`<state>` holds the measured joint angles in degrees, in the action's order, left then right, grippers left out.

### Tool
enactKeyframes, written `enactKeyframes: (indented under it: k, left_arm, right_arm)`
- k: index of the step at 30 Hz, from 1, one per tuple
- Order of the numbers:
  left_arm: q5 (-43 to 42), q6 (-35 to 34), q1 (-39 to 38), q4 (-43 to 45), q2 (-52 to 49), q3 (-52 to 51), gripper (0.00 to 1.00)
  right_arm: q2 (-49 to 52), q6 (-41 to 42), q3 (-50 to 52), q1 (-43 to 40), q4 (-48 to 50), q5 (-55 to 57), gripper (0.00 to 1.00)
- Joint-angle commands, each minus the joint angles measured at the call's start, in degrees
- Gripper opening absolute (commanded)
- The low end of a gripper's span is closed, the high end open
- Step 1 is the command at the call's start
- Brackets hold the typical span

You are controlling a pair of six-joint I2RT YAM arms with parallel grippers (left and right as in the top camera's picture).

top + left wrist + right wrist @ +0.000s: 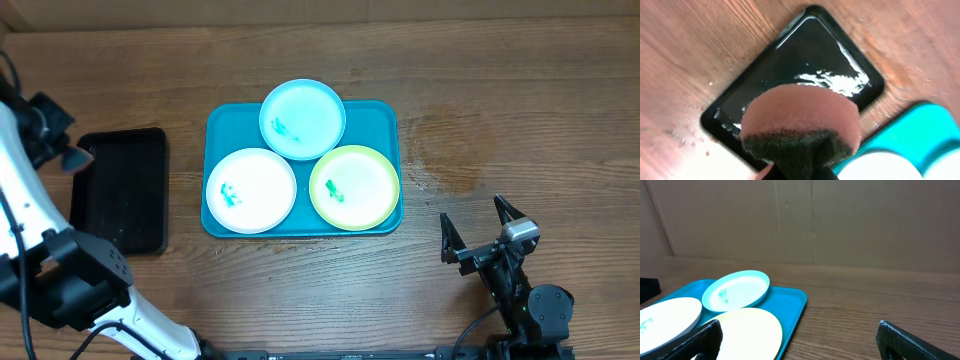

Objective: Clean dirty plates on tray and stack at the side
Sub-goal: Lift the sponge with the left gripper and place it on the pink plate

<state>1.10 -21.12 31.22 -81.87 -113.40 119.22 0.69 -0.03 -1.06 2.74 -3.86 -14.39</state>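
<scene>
The left gripper (62, 150) clamps a sponge (800, 117) by the black tray (125, 190). The right gripper (477, 228), fingers apart, sits near the teal tray (225, 125) holding three smeared plates (250, 190)

Open table (520, 130) right of tray (222, 125); three plates (250, 190) crowd tray; black tray (120, 190) near its left.

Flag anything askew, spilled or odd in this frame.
The pale cyan plate sits tilted, leaning on the white plate and yellow-green plate and overhanging the far rim of the teal tray. All three carry green smears. A blotchy mark stains the wood right of the tray.
</scene>
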Motion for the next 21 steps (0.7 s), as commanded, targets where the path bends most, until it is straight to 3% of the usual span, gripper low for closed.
enactKeyframes:
  k: [1, 3, 7, 12, 17, 21]
  left_arm:
    - [4.5, -3.1, -0.5, 8.5, -3.9, -12.6, 0.04]
    - [-4.5, 0.6, -0.2, 9.2, -4.6, -16.0, 0.04]
    - [-12.3, 3.4, 0.2, 5.2, -3.2, -11.7, 0.04]
    - [-12.8, 5.2, -0.8, -2.2, 3.0, 0.8, 0.04]
    - [-12.6, 6.3, -7.1, -2.6, 10.5, 1.7, 0.04]
    - [-12.6, 8.3, -14.8, -6.9, 10.9, 1.2, 0.04]
  right_arm:
    - [-0.5, 0.0, 0.6, 0.2, 0.4, 0.4, 1.0]
    - [-0.5, 0.0, 0.6, 0.2, 0.4, 0.4, 1.0]
    - [-0.5, 0.0, 0.6, 0.2, 0.4, 0.4, 1.0]
    - [-0.5, 0.0, 0.6, 0.2, 0.4, 0.4, 1.0]
    - [-0.5, 0.0, 0.6, 0.2, 0.4, 0.4, 1.0]
    - [-0.5, 0.0, 0.6, 0.2, 0.4, 0.4, 1.0]
